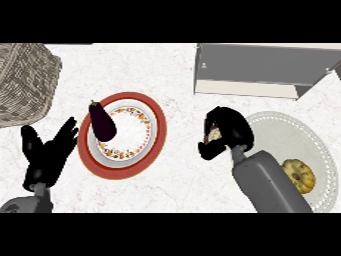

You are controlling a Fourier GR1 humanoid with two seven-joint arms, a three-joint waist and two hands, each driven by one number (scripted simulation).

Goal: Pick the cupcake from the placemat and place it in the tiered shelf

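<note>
My right hand [225,131] is curled round the cupcake [214,135], of which only a pale sliver shows between the fingers. The hand hovers at the left edge of the round white placemat [291,132]. The tiered shelf [265,67], grey with a pale lower board, stands at the back right, beyond the hand. My left hand [47,155] rests open at the lower left, fingers up.
A red-rimmed plate [154,112] with a patterned centre holds a dark eggplant [103,122] on its left side, over the rim. A wicker basket [14,82] fills the back left corner. A yellow-brown round food item [300,175] lies on the placemat beside my right forearm.
</note>
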